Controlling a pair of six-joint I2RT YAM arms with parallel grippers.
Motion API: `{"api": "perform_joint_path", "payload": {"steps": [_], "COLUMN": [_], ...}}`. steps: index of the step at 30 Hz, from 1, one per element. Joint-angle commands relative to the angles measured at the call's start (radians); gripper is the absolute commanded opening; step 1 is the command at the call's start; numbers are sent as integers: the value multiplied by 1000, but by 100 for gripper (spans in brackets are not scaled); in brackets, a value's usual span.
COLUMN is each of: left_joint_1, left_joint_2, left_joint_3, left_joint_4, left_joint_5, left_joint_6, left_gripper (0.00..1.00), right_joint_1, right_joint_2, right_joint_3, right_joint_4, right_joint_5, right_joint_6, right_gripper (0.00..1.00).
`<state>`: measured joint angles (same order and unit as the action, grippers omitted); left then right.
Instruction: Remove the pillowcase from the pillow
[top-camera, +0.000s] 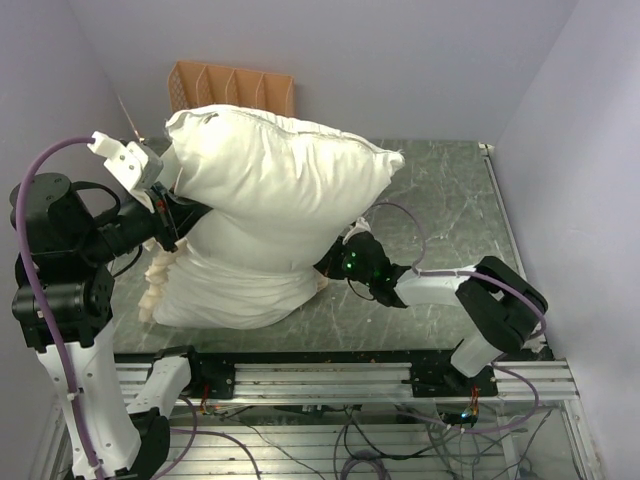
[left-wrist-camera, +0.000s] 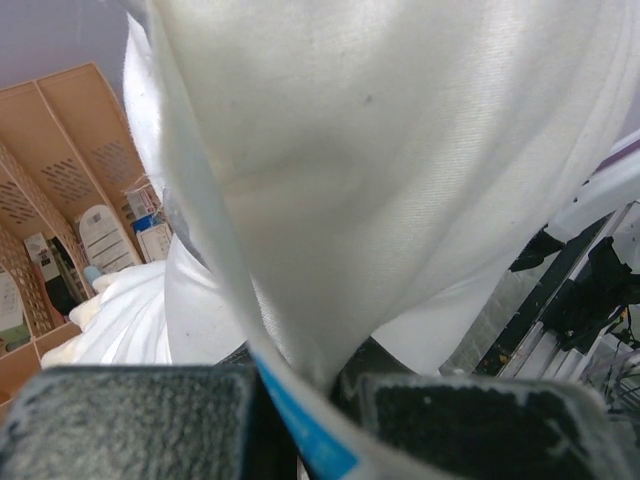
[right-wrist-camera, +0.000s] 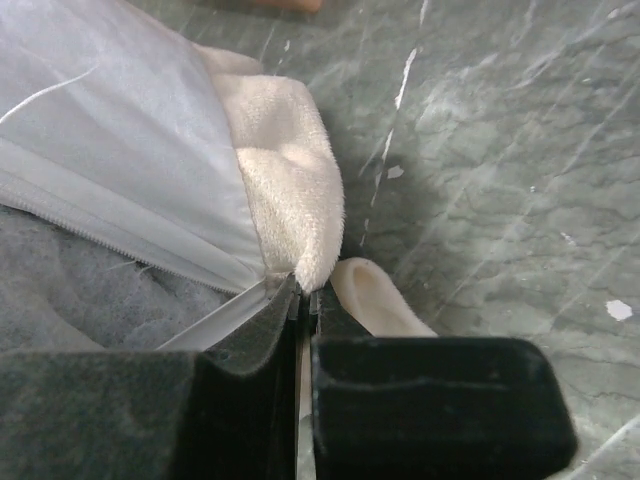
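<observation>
The plump white pillow (top-camera: 285, 175) is lifted up off the table, tilted, with its lower end still inside the pillowcase (top-camera: 235, 290). The pillowcase is bunched low on the table, and its cream frill (top-camera: 155, 285) hangs at the left. My left gripper (top-camera: 168, 215) is shut on smooth white pillow fabric (left-wrist-camera: 400, 170) at the pillow's left side, and a blue tag (left-wrist-camera: 305, 430) sits between the pads. My right gripper (top-camera: 335, 262) is low on the table, shut on the pillowcase's cream plush edge (right-wrist-camera: 290, 190) beside its zip (right-wrist-camera: 120, 235).
A tan slotted organizer (top-camera: 230, 88) stands at the back left against the wall and also shows in the left wrist view (left-wrist-camera: 60, 180). Green marbled tabletop (top-camera: 450, 200) lies to the right. The metal base rail (top-camera: 330, 375) runs along the near edge.
</observation>
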<state>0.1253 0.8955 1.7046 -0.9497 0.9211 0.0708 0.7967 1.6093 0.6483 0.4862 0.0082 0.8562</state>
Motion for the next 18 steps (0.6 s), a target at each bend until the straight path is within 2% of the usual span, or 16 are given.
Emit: {"api": "perform_joint_path", "payload": {"steps": [1, 4, 7, 8, 9, 11, 14, 18], "left_joint_1": [-2, -3, -2, -2, -2, -2, -2, -2], "left_joint_2": [-35, -39, -45, -46, -47, -48, -53, -62], "left_joint_3": [44, 32, 21, 17, 15, 12, 5, -14], "left_joint_4": [206, 222, 233, 233, 233, 231, 230, 221], "left_joint_5": [16, 8, 5, 5, 5, 1, -10, -36], "left_joint_6": [-15, -23, -28, -27, -26, -24, -18, 6], "left_gripper": [7, 7, 7, 7, 7, 7, 7, 7], "right_joint_1": [8, 38, 49, 49, 49, 49, 49, 51], "right_joint_2": [48, -1, -144, -205, -276, -404, -562, -650], "right_joint_3": [-93, -69, -21, -3, 21, 83, 190, 386], "right_joint_4": [-172, -226, -315, -339, -369, -432, -489, -590], "right_joint_5": [213, 280, 320, 323, 331, 340, 319, 291], "right_joint_6": [-69, -117, -169, -190, -208, -236, -302, -368], "right_gripper": [0, 0, 0, 5, 14, 43, 75, 98]}}
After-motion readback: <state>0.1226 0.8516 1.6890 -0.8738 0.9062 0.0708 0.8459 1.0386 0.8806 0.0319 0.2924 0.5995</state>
